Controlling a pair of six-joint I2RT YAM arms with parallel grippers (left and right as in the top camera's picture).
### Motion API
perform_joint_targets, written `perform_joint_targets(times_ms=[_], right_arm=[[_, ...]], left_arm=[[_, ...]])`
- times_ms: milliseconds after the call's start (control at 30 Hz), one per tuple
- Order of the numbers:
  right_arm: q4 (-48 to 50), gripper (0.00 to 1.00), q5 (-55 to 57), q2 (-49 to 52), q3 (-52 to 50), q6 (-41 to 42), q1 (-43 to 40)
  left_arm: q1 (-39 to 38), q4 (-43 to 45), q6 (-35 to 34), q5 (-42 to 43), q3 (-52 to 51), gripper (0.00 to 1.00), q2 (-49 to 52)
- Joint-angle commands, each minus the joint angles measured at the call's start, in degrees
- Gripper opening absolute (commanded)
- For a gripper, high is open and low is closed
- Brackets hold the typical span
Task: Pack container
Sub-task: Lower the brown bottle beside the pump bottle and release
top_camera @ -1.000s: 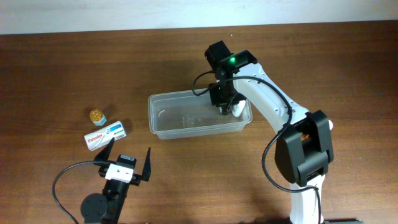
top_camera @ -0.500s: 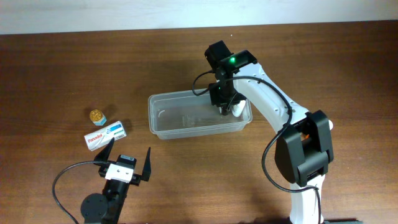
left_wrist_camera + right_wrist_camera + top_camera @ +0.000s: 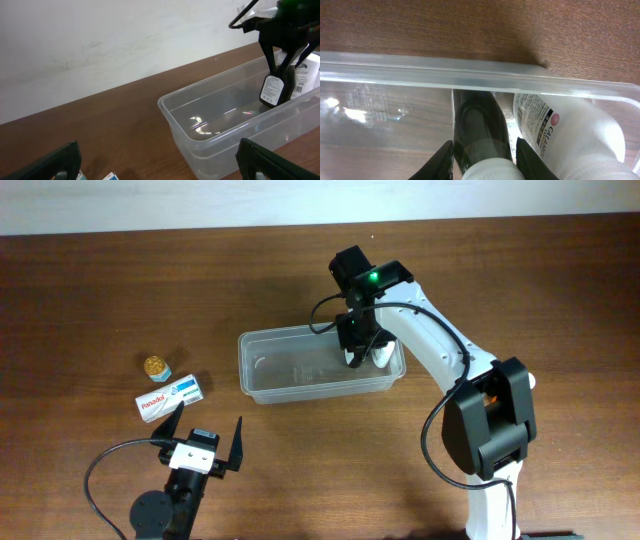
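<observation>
Right gripper has loosened slightly since before: its jaws stand narrowly apart around the dark bottle, inside the container at the middle of the table. Left gripper is wide open and empty.

The bench is showing brown wood grain under a smooth, low-sheen finish. The container is looking like clear, glossy plastic, its floor catching bright glints. Inside the container, a dark bottle is shining glossily and wearing a white paper label; a white bottle is looking like smooth plastic. Left of the container, a box is showing printed card.
</observation>
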Motion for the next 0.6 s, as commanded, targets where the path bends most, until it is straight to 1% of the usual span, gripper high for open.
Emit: perform_joint_targets(times_ms=[0, 267, 300, 333, 567], right_arm=[[-0.02, 0.32, 0.92, 0.44, -0.28, 0.44, 0.22], [-0.04, 0.32, 0.92, 0.42, -0.28, 0.22, 0.22], [-0.02, 0.33, 0.92, 0.42, -0.28, 0.22, 0.22], [-0.02, 0.36, 0.90, 0.42, -0.28, -0.26, 0.22], [-0.02, 0.38, 0.92, 0.39, -0.26, -1.11, 0.22]], left_arm=[[0.17, -0.31, 0.66, -0.17, -0.20, 0.99, -0.39], [0.17, -0.28, 0.66, -0.15, -0.22, 1.00, -0.39], [0.17, -0.31, 0.66, -0.17, -0.20, 0.99, -0.39], [0.17, -0.28, 0.66, -0.17, -0.20, 0.99, -0.39], [0.17, -0.28, 0.66, -0.17, -0.22, 0.99, -0.39]])
